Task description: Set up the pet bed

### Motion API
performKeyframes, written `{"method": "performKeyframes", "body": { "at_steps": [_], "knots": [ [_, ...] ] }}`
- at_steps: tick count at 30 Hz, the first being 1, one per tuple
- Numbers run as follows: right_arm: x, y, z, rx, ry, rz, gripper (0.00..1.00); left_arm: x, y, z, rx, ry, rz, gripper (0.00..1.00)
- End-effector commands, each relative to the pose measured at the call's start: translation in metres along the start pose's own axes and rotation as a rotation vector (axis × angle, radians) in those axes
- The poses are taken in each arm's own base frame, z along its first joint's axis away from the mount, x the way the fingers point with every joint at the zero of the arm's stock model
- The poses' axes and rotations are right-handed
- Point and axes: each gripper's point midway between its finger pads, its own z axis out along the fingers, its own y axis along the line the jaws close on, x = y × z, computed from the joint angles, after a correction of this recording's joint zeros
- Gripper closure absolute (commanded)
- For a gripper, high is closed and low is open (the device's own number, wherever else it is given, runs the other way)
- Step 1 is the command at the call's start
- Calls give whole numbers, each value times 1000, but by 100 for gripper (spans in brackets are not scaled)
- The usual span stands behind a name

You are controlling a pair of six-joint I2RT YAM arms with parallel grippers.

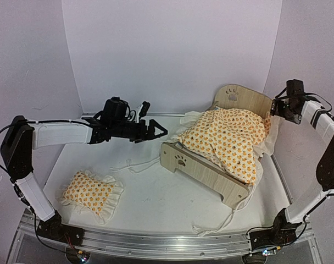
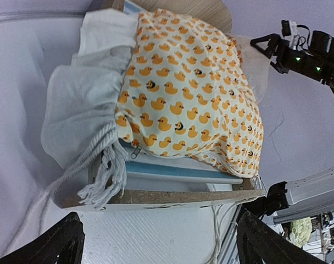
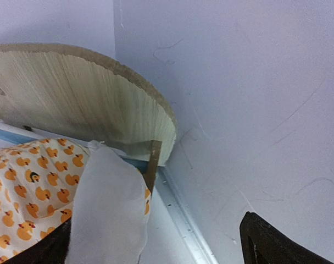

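**Top external: bed right of centre, both arms free**

The pet bed (image 1: 181, 159) stands on the white tabletop (image 1: 156, 203), angled, with its headboard near the back right corner. A duck-print blanket (image 1: 230, 140) is heaped over its mattress (image 2: 172, 170). The thin plywood frame is probably light and stiff and apt to slide if nudged, so the top edge of the footboard or headboard offers the surest pinch. The blanket is soft and floppy, with loose cords trailing; whether any are caught under the frame is hard to tell.

The left end effector (image 1: 156, 131) hovers spread and empty left of the footboard. The right end effector (image 1: 277, 107) is spread too, beside the headboard. A matching pillow (image 1: 92, 190) lies well apart at the front left. Pale walls close in behind and to the right.
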Motion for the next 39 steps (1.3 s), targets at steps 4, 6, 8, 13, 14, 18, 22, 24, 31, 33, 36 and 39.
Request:
{"method": "performKeyframes", "body": {
  "at_steps": [4,6,8,13,14,18,22,24,31,33,36,39],
  "knots": [
    [-23,25,-14,-355,32,177,8,6,-26,34,2,-17,-147,1],
    [-16,5,-6,-215,45,157,7,12,-23,40,-29,-23,-230,0],
    [-10,-33,-1,20,49,114,3,21,-21,51,-44,-11,-334,1],
    [-22,-63,-13,185,9,106,2,42,-28,82,-49,36,-460,1],
    [-25,-60,-14,163,4,112,2,43,-29,86,-50,36,-471,1],
    [-17,-37,2,-88,78,196,2,46,-25,95,-82,17,-537,5],
    [-4,-57,2,23,84,185,2,51,-12,99,-139,-4,-596,6],
    [-1,-71,-5,62,52,208,2,47,-12,101,-157,-18,-585,6],
    [64,-33,9,-265,142,358,2,41,-8,100,-259,-70,-520,6],
    [84,-24,1,-321,165,368,2,41,-5,101,-274,-73,-514,8],
    [78,-19,-24,-384,119,391,2,48,5,102,-303,-71,-523,15],
    [52,-30,-56,-351,76,399,2,48,12,99,-334,-93,-508,21]
  ]
}}
